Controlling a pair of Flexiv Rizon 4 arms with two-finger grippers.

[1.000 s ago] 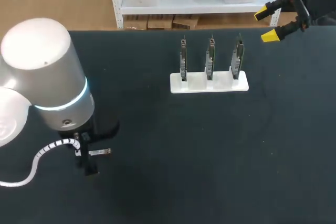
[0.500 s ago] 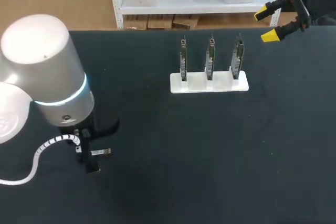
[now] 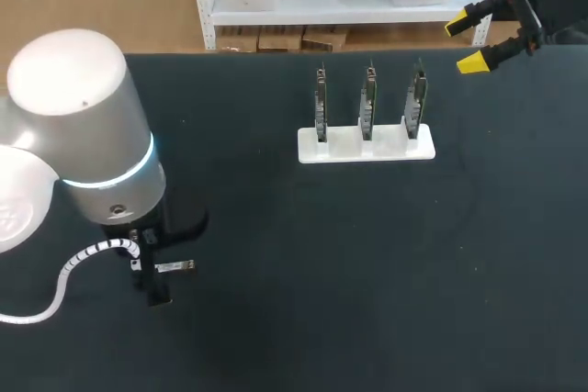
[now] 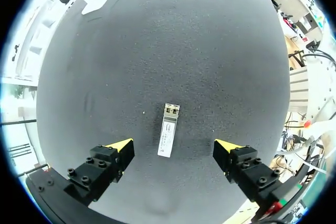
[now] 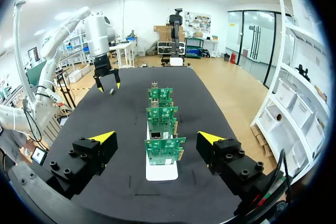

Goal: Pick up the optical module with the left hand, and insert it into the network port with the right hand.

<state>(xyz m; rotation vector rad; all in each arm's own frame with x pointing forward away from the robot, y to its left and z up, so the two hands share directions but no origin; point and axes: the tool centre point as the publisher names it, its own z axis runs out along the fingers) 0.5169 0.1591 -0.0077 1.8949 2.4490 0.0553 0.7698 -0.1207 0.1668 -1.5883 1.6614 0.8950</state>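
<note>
The optical module (image 4: 168, 130), a small silver bar, lies flat on the black table (image 4: 173, 40). My left gripper (image 4: 174, 146) hangs above it, open, its yellow tips on either side and touching nothing. In the head view the module (image 3: 175, 266) shows at the front left, just beside my left arm (image 3: 83, 135), which hides most of that gripper. A white stand (image 3: 366, 146) holds three upright green circuit boards (image 3: 368, 98) at mid-table. My right gripper (image 3: 465, 44) is open and empty at the table's far right edge, and in its own view it (image 5: 156, 137) looks along the row of boards (image 5: 164, 150).
The right wrist view shows the white stand (image 5: 161, 171) close in front, with my left arm's gripper (image 5: 107, 83) and the module (image 5: 111, 92) far beyond it. Bare black tabletop (image 3: 367, 273) lies between the stand and the front edge.
My left arm's wrist has shifted very slightly over the module. The module, the stand and my right arm have stayed put.
</note>
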